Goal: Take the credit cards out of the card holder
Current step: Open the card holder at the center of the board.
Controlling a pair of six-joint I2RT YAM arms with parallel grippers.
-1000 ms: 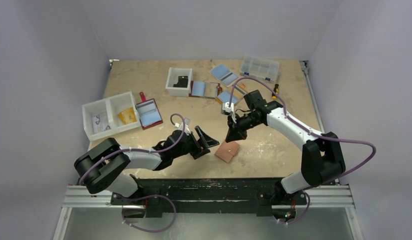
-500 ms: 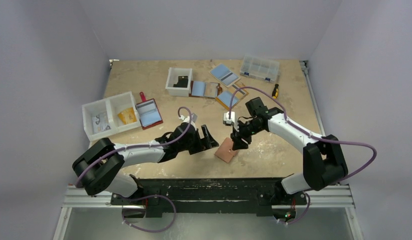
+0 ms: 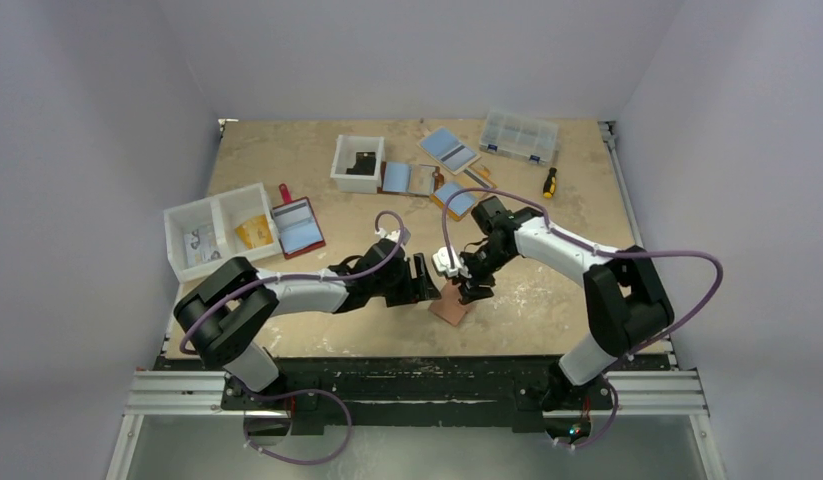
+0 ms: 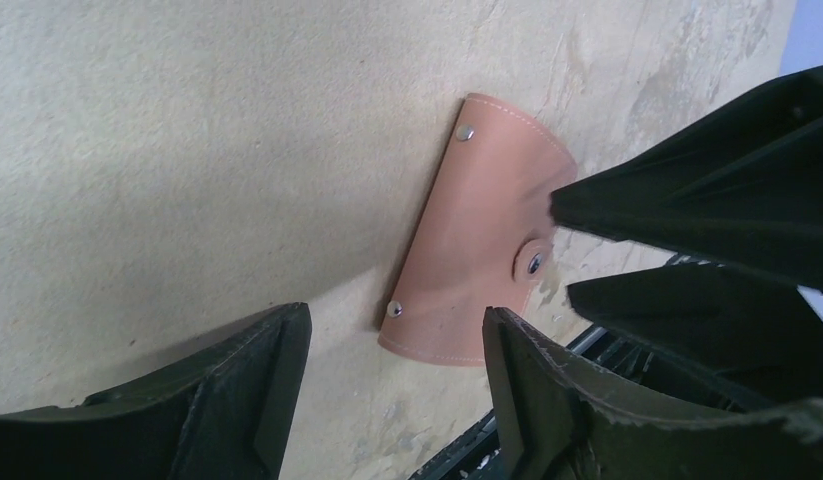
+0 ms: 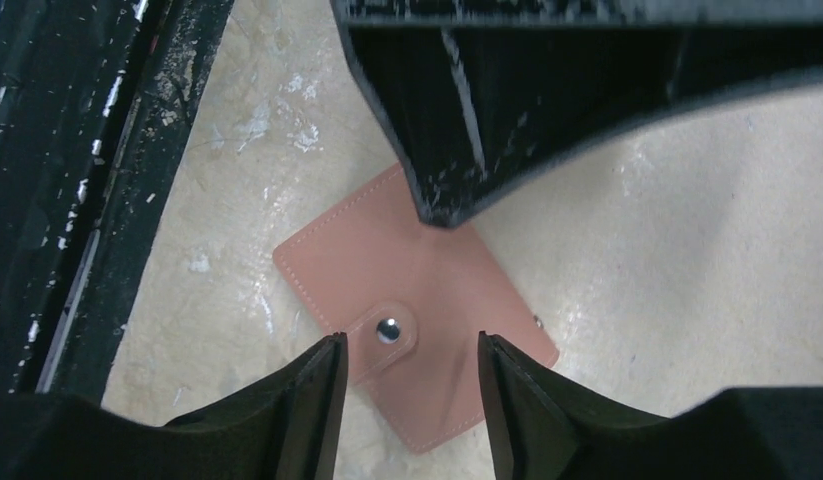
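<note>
The card holder [image 3: 454,303] is a tan-brown wallet lying closed on the table near the front edge, its snap tab fastened [image 5: 388,330]. The credit cards are hidden inside it. My right gripper [image 3: 474,291] hovers right over the holder, open, its fingertips straddling the snap tab [image 5: 409,345] with nothing between them. My left gripper [image 3: 424,281] is just left of the holder, also open and empty [image 4: 392,330], with the holder's [image 4: 477,240] near corner ahead of its jaws. The two grippers almost meet above the holder.
A white two-compartment bin [image 3: 215,232] and a dark red wallet [image 3: 297,226] sit at the left. At the back are a small white box [image 3: 357,163], open wallets with blue cards [image 3: 407,178], a clear organizer [image 3: 518,136] and a screwdriver [image 3: 550,182]. The black front rail [image 3: 417,375] runs close in front of the holder.
My right gripper came down and forward onto the holder and went from shut to open. My left gripper came down beside the holder, its jaws narrowing a little.
</note>
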